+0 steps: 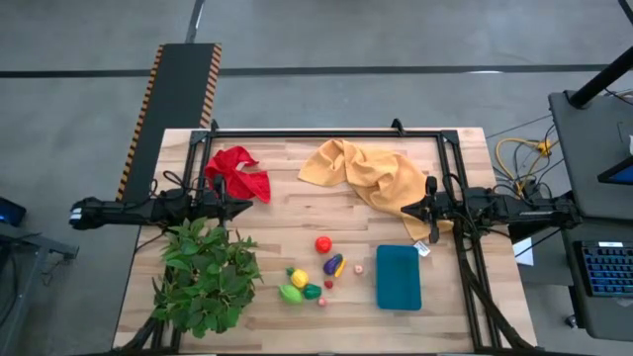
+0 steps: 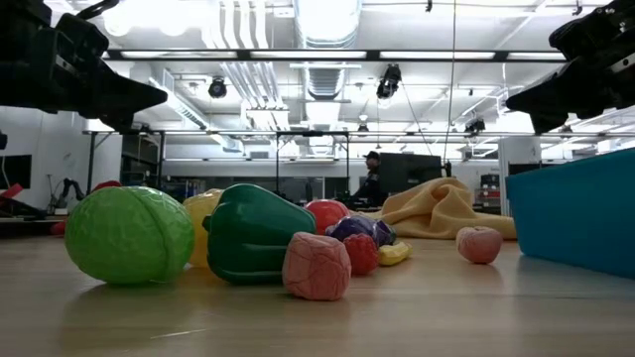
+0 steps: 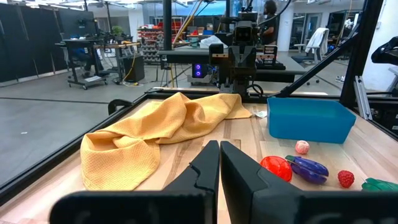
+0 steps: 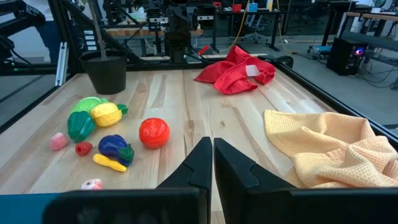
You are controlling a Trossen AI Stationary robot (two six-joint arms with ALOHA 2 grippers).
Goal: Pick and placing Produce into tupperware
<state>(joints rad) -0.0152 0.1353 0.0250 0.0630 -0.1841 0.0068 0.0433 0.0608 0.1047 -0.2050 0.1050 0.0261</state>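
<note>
The produce lies in a cluster on the table: a red ball point(image 1: 323, 244), a purple piece with yellow point(image 1: 334, 265), a yellow piece point(image 1: 300, 279), lime green point(image 1: 289, 294) and dark green point(image 1: 312, 291) pieces, small pink and red bits point(image 1: 358, 268). The teal tupperware point(image 1: 398, 277) rests flat to their right. My left gripper point(image 1: 247, 208) hovers shut above the table's left side, near the red cloth. My right gripper point(image 1: 406, 211) hovers shut over the yellow cloth, beyond the tupperware. In the right wrist view the red ball point(image 4: 153, 132) and the other pieces point(image 4: 94, 116) lie ahead.
A red cloth point(image 1: 238, 173) lies at the far left and a crumpled yellow cloth point(image 1: 371, 170) at the far right. A big leafy plant point(image 1: 206, 276) in a dark pot stands at the near left. A black frame rims the table's far and side edges.
</note>
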